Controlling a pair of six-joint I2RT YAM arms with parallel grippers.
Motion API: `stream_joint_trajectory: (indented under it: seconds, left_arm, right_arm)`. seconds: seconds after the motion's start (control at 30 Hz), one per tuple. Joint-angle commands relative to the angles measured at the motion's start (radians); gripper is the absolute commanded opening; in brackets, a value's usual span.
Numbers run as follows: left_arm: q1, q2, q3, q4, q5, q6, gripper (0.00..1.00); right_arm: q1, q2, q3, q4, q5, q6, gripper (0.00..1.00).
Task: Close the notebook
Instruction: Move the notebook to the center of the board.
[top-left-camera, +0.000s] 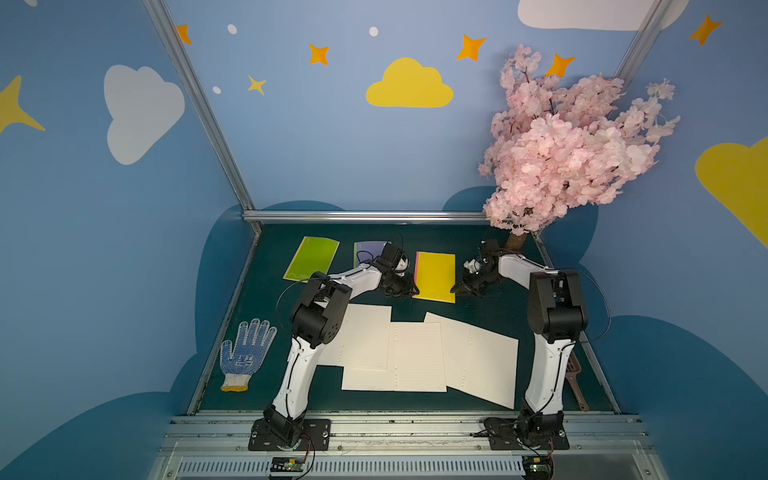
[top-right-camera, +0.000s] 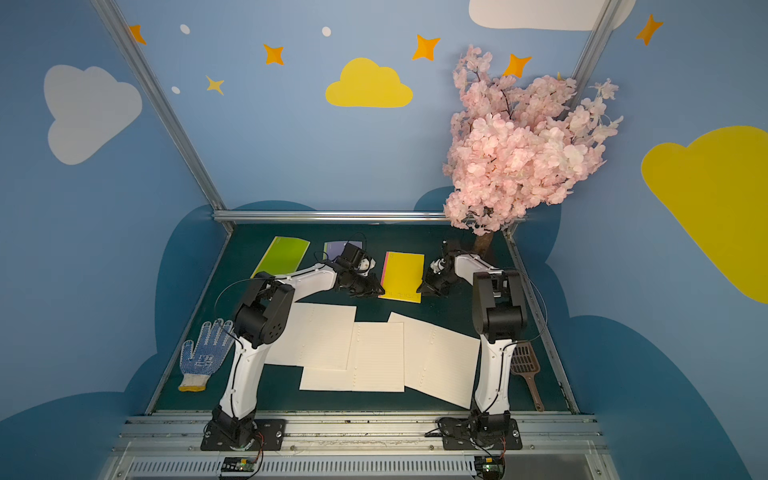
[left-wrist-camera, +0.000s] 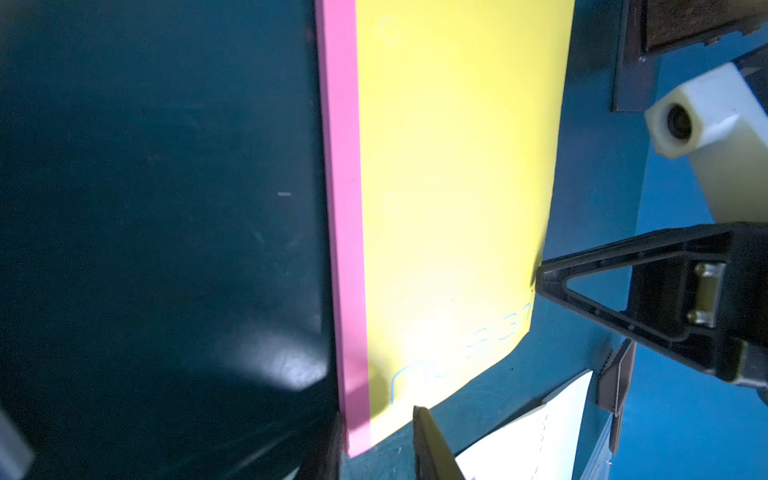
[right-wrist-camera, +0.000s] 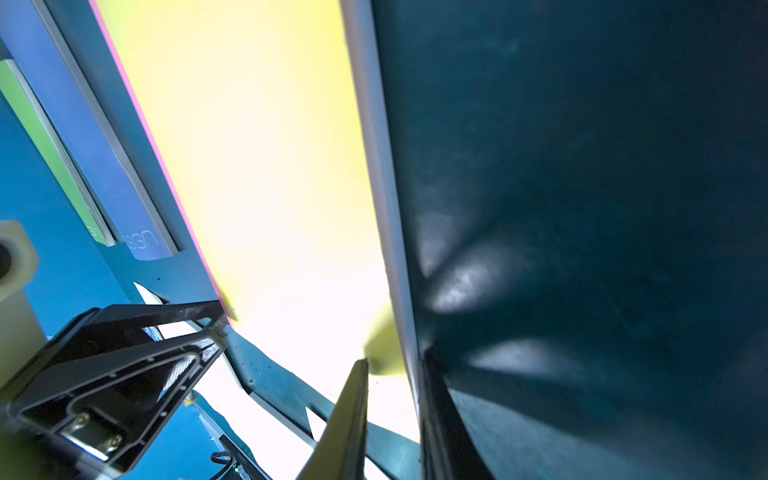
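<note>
Yellow notebook (top-left-camera: 435, 274), pink spine, lies flat w/ cover down, looks closed. It sits at 12 o'clock from mat centre in both top views. Left claw (top-left-camera: 409, 292) is at its 7 o'clock corner, on the spine end. The left wrist view shows that corner btwn the two fingers, jaws a little apart; pinching or just straddling, can't tell. Right claw (top-left-camera: 457, 287) is at the 4 o'clock edge, one fingertip touching the page side. Its jaws also stand slightly apart w/ the edge btwn them; grip can't be told either.

Surface: dark green mat (top-left-camera: 490, 307).
- Purple notebook (top-left-camera: 368, 248) at 9 of the yellow one, partly behind the left arm.
- Green notebook (top-left-camera: 312, 257) further out at 9.
- Loose lined sheets (top-left-camera: 415, 357) overlap at 6, near but apart.
- Glove (top-left-camera: 246, 353) at 8, by the mat's edge.
- Brown scoop (top-right-camera: 525, 365) at 4, beyond the right arm.
- Blossom tree (top-left-camera: 557, 153) at 2, trunk in the far corner.
- Blue walls (top-left-camera: 316, 145) w/ clouds, stars; alu rail (top-left-camera: 365, 215) along the far edge.

Room: bare strip at 12 up to the rail, bare patch at 2–3 toward the trunk, narrow strip at 6 before the sheets.
</note>
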Motion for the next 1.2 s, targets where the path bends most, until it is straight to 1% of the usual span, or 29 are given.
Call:
stream_joint_trajectory:
  seconds: [0.0,0.43,0.73,1.0,1.17]
  left_arm:
    - [0.007,0.036,0.036,-0.046,0.01,0.025,0.31]
    - [0.036,0.082,0.116,-0.091,0.019,0.035,0.32]
    - [0.055,0.126,0.196,-0.133,0.032,0.041,0.32]
    - [0.066,0.153,0.242,-0.159,0.044,0.047,0.32]
    - [0.076,0.158,0.261,-0.174,0.046,0.053,0.32]
  right_arm:
    - [0.011,0.051,0.037,-0.03,-0.006,0.002,0.22]
    - [0.03,0.162,0.2,-0.085,-0.028,0.006,0.22]
    - [0.036,0.213,0.279,-0.117,-0.034,0.01,0.23]
    - [0.038,0.27,0.383,-0.165,-0.035,0.007,0.23]
    - [0.038,0.272,0.402,-0.171,-0.032,0.013,0.23]
